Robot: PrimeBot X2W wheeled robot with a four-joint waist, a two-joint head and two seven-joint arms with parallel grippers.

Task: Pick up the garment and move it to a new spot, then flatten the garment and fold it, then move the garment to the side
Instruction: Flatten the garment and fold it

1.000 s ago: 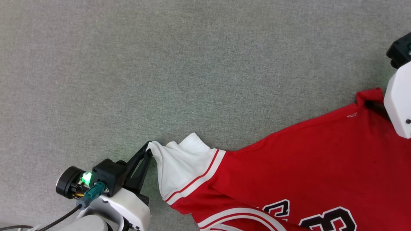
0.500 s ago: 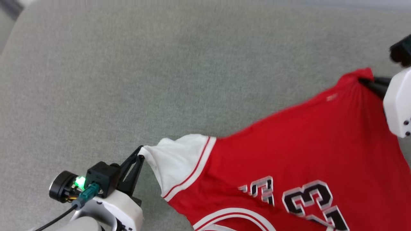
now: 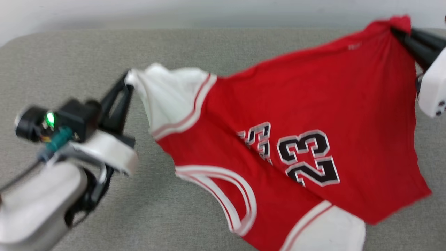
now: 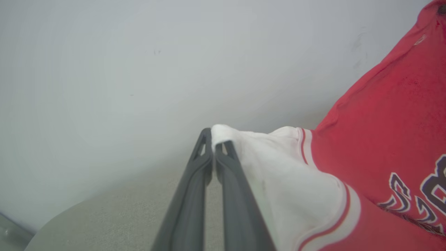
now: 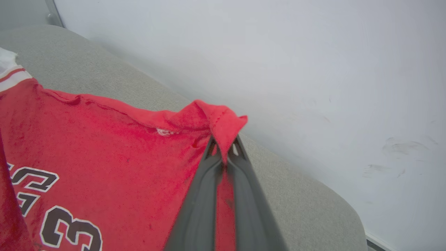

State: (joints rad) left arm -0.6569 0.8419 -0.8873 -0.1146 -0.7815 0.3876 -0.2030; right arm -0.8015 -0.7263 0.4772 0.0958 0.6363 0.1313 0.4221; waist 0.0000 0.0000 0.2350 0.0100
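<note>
One garment (image 3: 313, 97) in play here, red, strung out between two grippers above the grey padded surface (image 3: 69, 52).

Nearest to us, at the bottom edge of the head view, there's the first white sleeve (image 3: 325, 232), with a white-and-red band where it joins the red body. Just beyond it sits the neck opening (image 3: 240, 198), ringed in white and red trim.

A step farther, mid-chest: the number 23 (image 3: 308, 157), two black digits outlined in white. To its left are some letters (image 3: 258, 139), half lost in a fold, so I can't read them.

Over to the left now. The left gripper (image 3: 126, 80) has both dark fingers clamped together on the very tip of the second white sleeve (image 3: 167, 94). The left wrist view confirms it, with white cloth pinched right at the fingertips. One green light (image 3: 50, 118) glows on that wrist.

Farthest out, at the right, the right gripper (image 3: 397, 31) is clenched on a red corner of the hem. In the right wrist view a bunched flap of red pokes out past the two closed fingers. The cloth runs taut along the far edge from one grip to the other, and the rest drapes toward us.

Behind it all is one pale wall (image 3: 174, 10).
</note>
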